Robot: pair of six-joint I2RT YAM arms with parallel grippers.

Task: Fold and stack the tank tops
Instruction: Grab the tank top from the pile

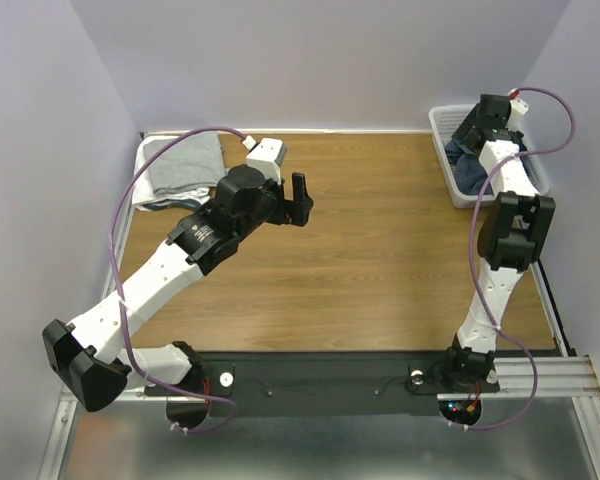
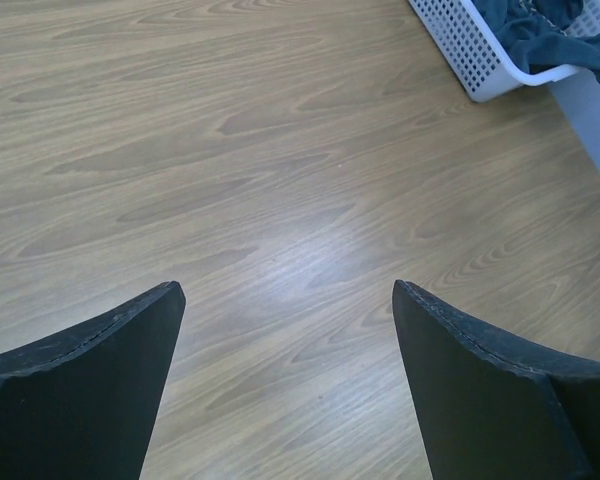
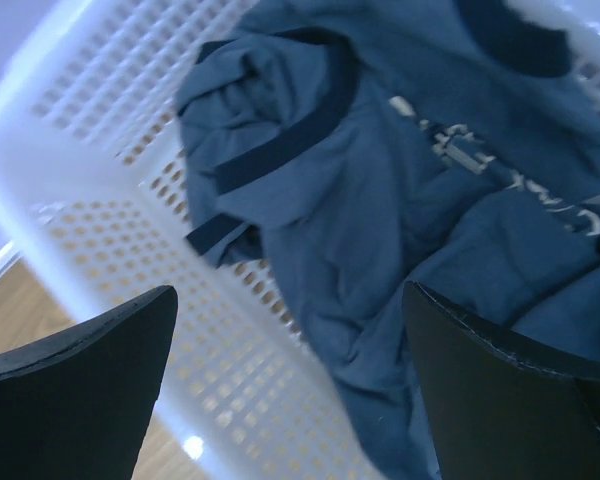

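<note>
My right hand (image 3: 288, 290) hangs spread apart over the slate-blue tank top (image 3: 380, 200) in the basket (image 3: 100, 110) at the surface's (image 2: 280, 150) far right corner; left hand (image 2: 285, 287) likewise apart, mid-surface.

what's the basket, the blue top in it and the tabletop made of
Basket: looks like white moulded plastic, slightly glossy, with regular rows of holes.
Blue tank top: soft matte cloth, judging by its folds and creases, with darker trim.
Tabletop: wood-grain surface with faint sheen; wood or laminate, can't tell.
</note>
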